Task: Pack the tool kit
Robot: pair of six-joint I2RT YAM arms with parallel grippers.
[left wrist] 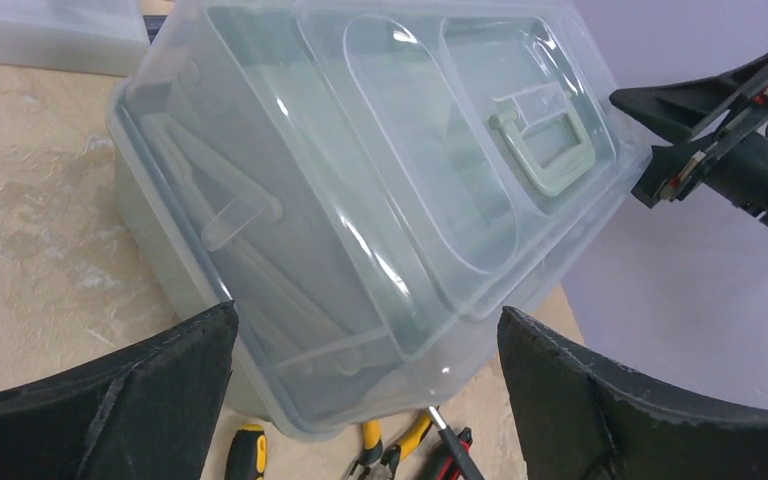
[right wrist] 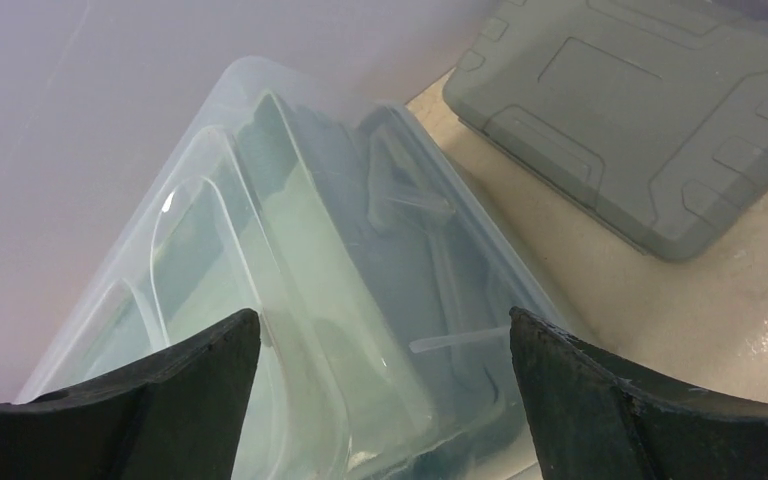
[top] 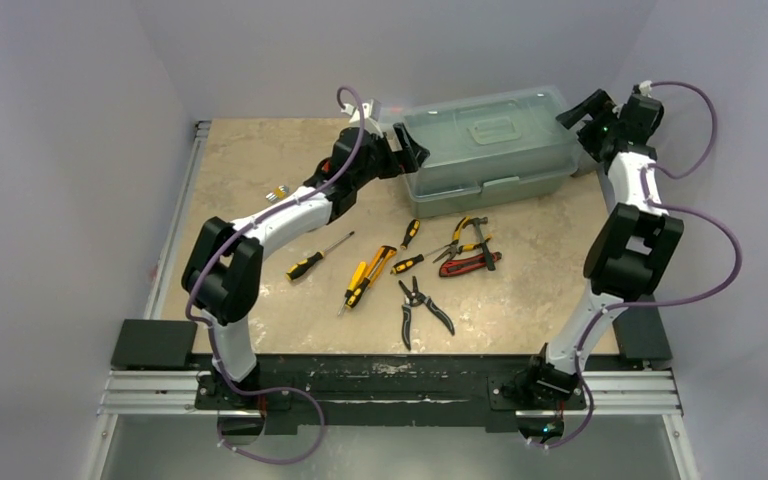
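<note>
at the left pincer (top: 406, 150): wide open, nothing gripped, black fingers (left wrist: 140, 400) well apart, pointed at the left end of the toolbox (top: 490, 152) and close up to it. at the right pincer (top: 574, 112): likewise spread wide, nothing held, poised at the right end of the same box, with one corner of the lid between its fingers (right wrist: 610, 410) in the wrist view. between the two: sage-green base, translucent lid (left wrist: 360, 180) on top, pale green handle (left wrist: 550, 150) lying flat in a recess at the lid's middle, moulded shapes dimly visible through the plastic. set at the far side of the surface (top: 260, 160), long side toward the arms. near its right end, a flat grey pad (right wrist: 640, 110) with rounded corners, lying on the surface, a strip of bare top between it and the box. nearer the arms, loose on the surface and outside the box: a long screwdriver (top: 318, 257) with yellow-and-black handle, furthest left; a yellow-and-black tool (top: 370, 272) of unclear kind; two short screwdrivers, one (top: 410, 233) just in front of the box, the other (top: 407, 264) nearer; yellow-handled pliers (top: 467, 230); a red-and-black utility knife just beside them; black-handled pliers (top: 422, 305) with handles splayed, nearest the arms. far left, small yellowish bits (top: 278, 193), too small to tell.
</note>
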